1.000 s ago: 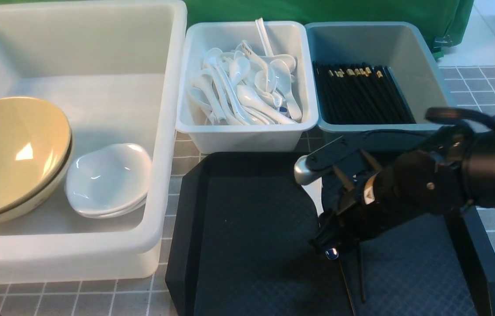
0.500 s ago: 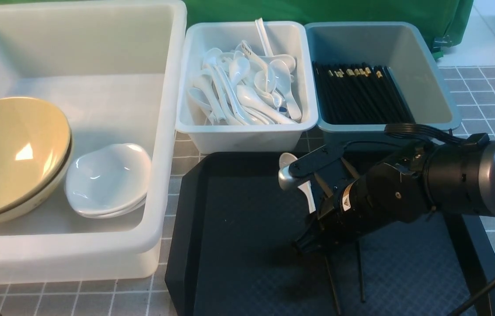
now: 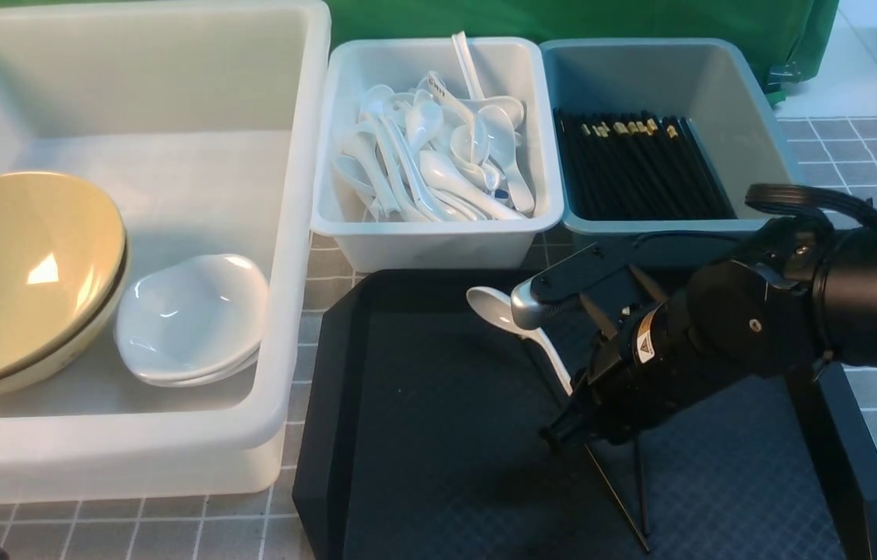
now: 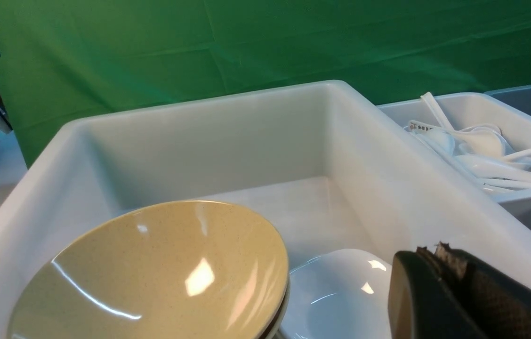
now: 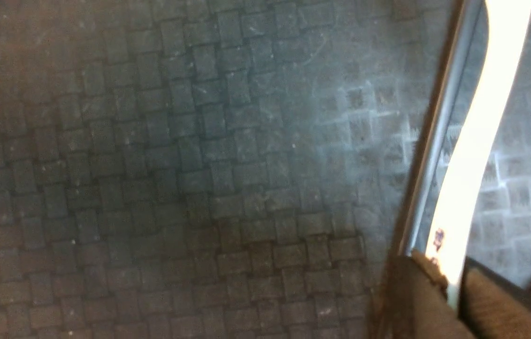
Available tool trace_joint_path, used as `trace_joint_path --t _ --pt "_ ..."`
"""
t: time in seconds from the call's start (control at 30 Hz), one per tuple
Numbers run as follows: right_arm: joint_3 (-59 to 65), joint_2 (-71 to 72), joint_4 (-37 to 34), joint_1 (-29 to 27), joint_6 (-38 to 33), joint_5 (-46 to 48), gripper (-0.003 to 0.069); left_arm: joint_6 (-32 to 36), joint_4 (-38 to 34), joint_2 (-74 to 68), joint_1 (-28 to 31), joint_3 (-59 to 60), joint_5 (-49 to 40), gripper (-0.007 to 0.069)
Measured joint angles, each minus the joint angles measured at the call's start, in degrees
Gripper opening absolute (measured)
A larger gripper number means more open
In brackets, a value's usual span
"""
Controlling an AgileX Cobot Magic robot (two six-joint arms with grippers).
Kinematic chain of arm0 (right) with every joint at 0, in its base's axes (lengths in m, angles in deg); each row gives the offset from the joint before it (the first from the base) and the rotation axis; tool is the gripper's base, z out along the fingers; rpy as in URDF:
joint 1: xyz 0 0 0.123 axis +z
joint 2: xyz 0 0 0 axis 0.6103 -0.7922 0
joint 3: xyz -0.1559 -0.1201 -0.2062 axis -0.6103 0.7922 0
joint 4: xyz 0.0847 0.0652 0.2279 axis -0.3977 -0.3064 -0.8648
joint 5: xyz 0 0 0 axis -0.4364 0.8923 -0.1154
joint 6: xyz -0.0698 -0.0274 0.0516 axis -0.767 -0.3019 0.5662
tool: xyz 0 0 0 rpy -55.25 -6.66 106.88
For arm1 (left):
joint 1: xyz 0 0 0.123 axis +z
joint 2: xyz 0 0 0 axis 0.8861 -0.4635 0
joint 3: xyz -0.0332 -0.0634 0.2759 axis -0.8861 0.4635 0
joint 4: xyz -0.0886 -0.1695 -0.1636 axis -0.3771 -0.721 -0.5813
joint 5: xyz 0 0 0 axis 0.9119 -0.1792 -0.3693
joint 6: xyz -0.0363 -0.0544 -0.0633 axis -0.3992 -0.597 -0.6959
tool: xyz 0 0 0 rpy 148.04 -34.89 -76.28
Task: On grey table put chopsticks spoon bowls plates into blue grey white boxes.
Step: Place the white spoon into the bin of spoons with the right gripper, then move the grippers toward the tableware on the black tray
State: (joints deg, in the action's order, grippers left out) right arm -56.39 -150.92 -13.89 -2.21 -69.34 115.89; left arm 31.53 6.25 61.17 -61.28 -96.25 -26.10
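The right gripper [image 3: 572, 408] holds a spoon [image 3: 494, 309] over the black tray [image 3: 423, 435].
Its jaws are clenched on the spoon's handle, and the bowl end points left and far. Two chopsticks [image 3: 639, 486] lie on the tray beneath the arm. The bowls [image 3: 19, 264] and plates [image 3: 190, 315] sit in the large white box [image 3: 291, 233]. I cannot tell how the left gripper [image 4: 444, 282] holds its jaws.

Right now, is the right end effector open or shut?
Shut on the spoon: the right end effector pinches its white handle between both pads.

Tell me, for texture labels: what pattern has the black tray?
Small woven-looking squares cover the tray; clearest in the right wrist view.
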Motion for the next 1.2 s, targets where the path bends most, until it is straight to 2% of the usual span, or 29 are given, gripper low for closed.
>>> trace_joint_path --t 0.27,0.33,0.47,0.57,0.63,0.73,0.77,0.8,0.93,1.03,1.1,1.17,1.2 --pt "-2.0 7.2 0.0 0.0 -8.2 1.6 0.0092 0.1 0.0 0.0 0.0 0.0 0.2 -0.001" --pt "-4.2 8.4 0.0 0.0 -9.1 -1.6 0.0092 0.4 0.0 0.0 0.0 0.0 0.2 -0.001" --pt "-10.9 5.6 -0.1 -0.1 -9.5 -16.4 0.0092 0.4 0.0 0.0 0.0 0.0 0.2 -0.001" --pt "-20.3 -2.3 -0.2 -1.6 -9.1 -19.4 0.0108 0.4 0.0 0.0 0.0 0.0 0.2 -0.001" --pt "-28.7 -8.8 -0.3 -3.0 -7.8 -17.0 0.0144 0.4 0.0 0.0 0.0 0.0 0.2 -0.001" --pt "-39.3 -18.3 -0.3 -5.0 -4.0 -8.1 0.0256 0.4 0.0 0.0 0.0 0.0 0.2 -0.001" --pt "-44.4 -21.6 -0.3 -5.9 -2.5 -2.9 0.03 0.4 0.0 0.0 0.0 0.0 0.2 -0.001" --pt "-45.1 -22.6 -0.3 -6.0 -2.4 -1.1 0.0313 0.4 0.0 0.0 0.0 0.0 0.2 -0.001" --pt "-54.5 -26.6 -0.1 -6.8 -1.6 17.5 0.0393 0.5 0.0 0.0 0.0 0.0 0.3 -0.001" --pt "-52.5 -22.9 1.0 -6.6 -1.4 25.6 0.0407 0.5 0.0 0.0 0.0 0.0 0.3 -0.001" --pt "-49.5 -21.0 2.0 -6.6 -0.7 27.1 0.0408 0.5 0.0 0.0 0.0 0.0 0.3 -0.001" --pt "-34.7 -15.5 3.9 -6.6 1.8 24.9 0.0409 0.5 0.2 0.0 0.0 0.0 0.3 -0.001" --pt "-31.4 -14.0 4.1 -6.6 2.5 23.3 0.041 0.5 0.2 0.0 0.0 0.0 0.3 -0.001"
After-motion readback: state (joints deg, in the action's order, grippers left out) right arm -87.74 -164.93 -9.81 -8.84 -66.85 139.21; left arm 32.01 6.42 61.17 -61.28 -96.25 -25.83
